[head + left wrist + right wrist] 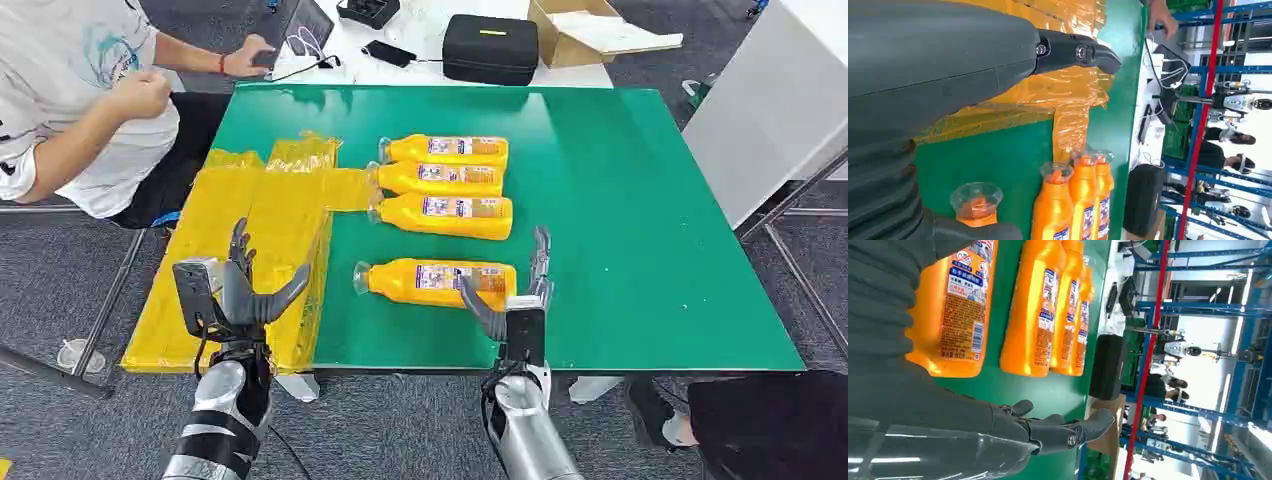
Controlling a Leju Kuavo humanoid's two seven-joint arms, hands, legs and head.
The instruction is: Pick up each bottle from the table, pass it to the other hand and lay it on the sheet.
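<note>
One bottle (440,282) just beyond open right robot hand (515,290).

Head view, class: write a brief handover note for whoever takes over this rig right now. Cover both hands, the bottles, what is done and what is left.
Left hand: open, holding nothing, over the yellow sheet.
Right hand: open, at the base end of the nearest bottle, not gripping it.
Three more bottles lie side by side further back on the green table, caps toward the sheet.
Done: no bottle lies fully on the sheet.
Left: all four bottles to pick up, pass across and lay down.
</note>
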